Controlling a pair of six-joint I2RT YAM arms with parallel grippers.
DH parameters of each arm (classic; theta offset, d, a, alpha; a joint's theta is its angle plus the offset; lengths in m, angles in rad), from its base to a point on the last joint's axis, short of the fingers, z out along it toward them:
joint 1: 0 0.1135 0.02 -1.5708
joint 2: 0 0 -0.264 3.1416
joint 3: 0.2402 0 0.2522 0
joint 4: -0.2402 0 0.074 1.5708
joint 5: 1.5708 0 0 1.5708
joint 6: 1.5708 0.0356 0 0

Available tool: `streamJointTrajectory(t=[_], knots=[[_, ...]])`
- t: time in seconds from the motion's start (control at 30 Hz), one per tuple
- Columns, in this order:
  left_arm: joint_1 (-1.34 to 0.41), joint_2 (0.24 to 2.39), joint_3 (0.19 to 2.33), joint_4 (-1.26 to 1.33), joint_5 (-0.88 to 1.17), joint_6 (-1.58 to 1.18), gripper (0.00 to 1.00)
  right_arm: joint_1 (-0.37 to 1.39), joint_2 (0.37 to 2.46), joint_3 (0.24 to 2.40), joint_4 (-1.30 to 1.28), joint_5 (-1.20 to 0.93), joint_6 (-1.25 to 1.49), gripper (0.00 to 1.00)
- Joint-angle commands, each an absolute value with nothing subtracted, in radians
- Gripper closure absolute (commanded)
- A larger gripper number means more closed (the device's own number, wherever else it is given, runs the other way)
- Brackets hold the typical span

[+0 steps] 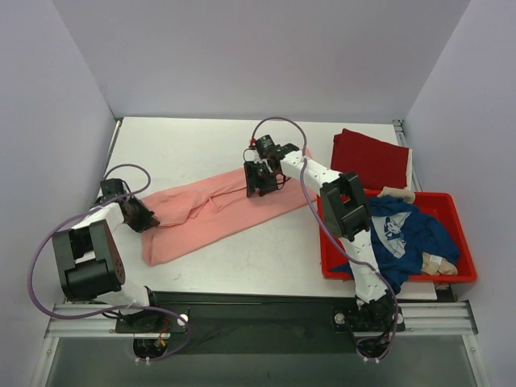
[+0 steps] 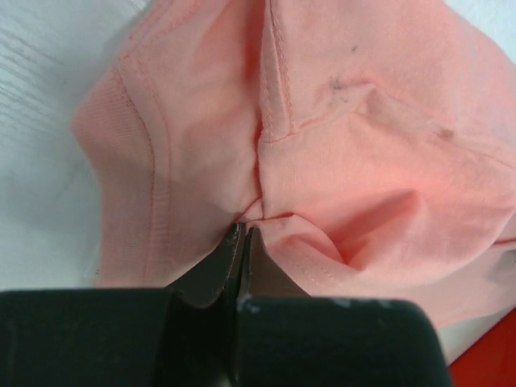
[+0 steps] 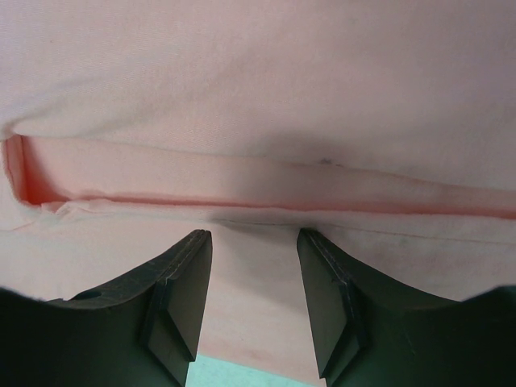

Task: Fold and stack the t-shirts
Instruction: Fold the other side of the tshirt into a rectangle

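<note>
On the table (image 1: 201, 145) the limp, light salmon-pink t-shirt (image 1: 211, 214) lies stretched out, probably best taken at its seams, where the left gripper (image 2: 243, 230) pinches it while the right gripper (image 3: 254, 238) hovers half-open.

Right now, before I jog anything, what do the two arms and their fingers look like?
The left arm and right arm match: white tubular links joined by boxy black joint housings, with a purple cable looping along each. The fingers are matte black, flat-faced wedges tapering towards the tips.
</note>
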State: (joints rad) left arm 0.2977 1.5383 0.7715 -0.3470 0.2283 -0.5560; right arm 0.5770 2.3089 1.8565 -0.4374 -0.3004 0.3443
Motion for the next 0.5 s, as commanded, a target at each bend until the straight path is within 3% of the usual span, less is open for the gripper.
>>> streamJointTrajectory(t=[0.0, 0.47], knots=[[0.301, 1.491, 0.778, -0.334, 0.267, -0.592, 1.0, 0.578, 2.289, 1.833, -0.526, -0.218, 0.273, 0.51], [0.327, 1.601, 0.922, -0.316, 0.287, -0.614, 1.0, 0.787, 2.227, 2.002, -0.517, -0.261, 0.304, 0.54]])
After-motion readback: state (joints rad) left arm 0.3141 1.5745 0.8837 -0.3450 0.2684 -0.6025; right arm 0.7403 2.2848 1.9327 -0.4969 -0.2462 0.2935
